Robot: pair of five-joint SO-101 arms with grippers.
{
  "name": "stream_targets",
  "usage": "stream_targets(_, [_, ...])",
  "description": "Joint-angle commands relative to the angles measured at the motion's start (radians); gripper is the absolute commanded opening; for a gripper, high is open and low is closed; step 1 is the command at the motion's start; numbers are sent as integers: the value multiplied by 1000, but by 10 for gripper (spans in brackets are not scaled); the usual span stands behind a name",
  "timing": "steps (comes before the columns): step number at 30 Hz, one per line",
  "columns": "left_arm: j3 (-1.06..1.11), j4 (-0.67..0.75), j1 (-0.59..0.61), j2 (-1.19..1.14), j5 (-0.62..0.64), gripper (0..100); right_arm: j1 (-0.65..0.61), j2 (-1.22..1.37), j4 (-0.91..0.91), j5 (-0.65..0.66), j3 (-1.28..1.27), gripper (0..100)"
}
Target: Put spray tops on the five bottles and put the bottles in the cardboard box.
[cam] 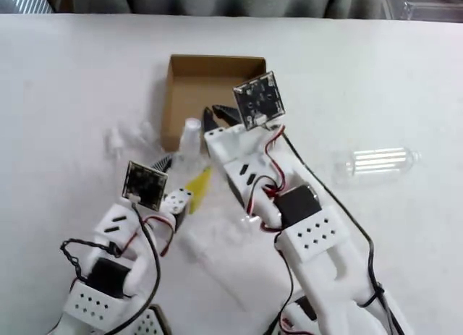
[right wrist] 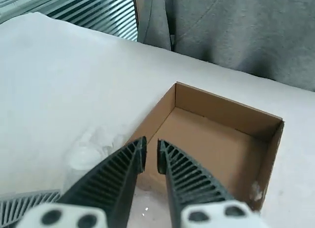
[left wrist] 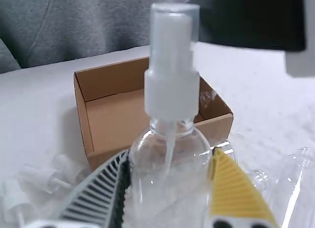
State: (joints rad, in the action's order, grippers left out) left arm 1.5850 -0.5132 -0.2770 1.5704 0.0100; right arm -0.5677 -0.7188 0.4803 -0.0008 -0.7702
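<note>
Loose spray tops (cam: 123,140): on the table (cam: 362,74), left of the box.
Left gripper (left wrist: 170,157): clenched around the capped bottle (left wrist: 167,161), upright just before the box front.
Cardboard box (cam: 217,82): centre, open.
Right gripper (right wrist: 151,149): over the box's front wall, jaws slightly parted, holding nothing.
Uncapped bottle (cam: 376,163): lying far right.
</note>
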Motion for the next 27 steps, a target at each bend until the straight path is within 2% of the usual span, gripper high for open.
stream_targets(1, [-8, 0, -8, 16, -14, 49, -33, 2, 12, 5, -3, 16])
stream_targets(6, [-8, 3, -8, 16, -14, 49, -15, -16, 33, 9, -18, 15])
stream_targets(15, [-8, 5, -8, 16, -14, 49, -2, -193, 239, 12, -23, 15])
stream_targets(19, [-18, 15, 44, 16, -14, 49, 50, -234, 321, 12, -64, 15])
stream_targets(22, [-25, 69, 110, 16, -5, 49, 65, -255, 274, 14, -155, 15])
stream_targets(27, [-31, 104, 153, 16, -3, 49, 47, -286, 53, 15, -353, 15])
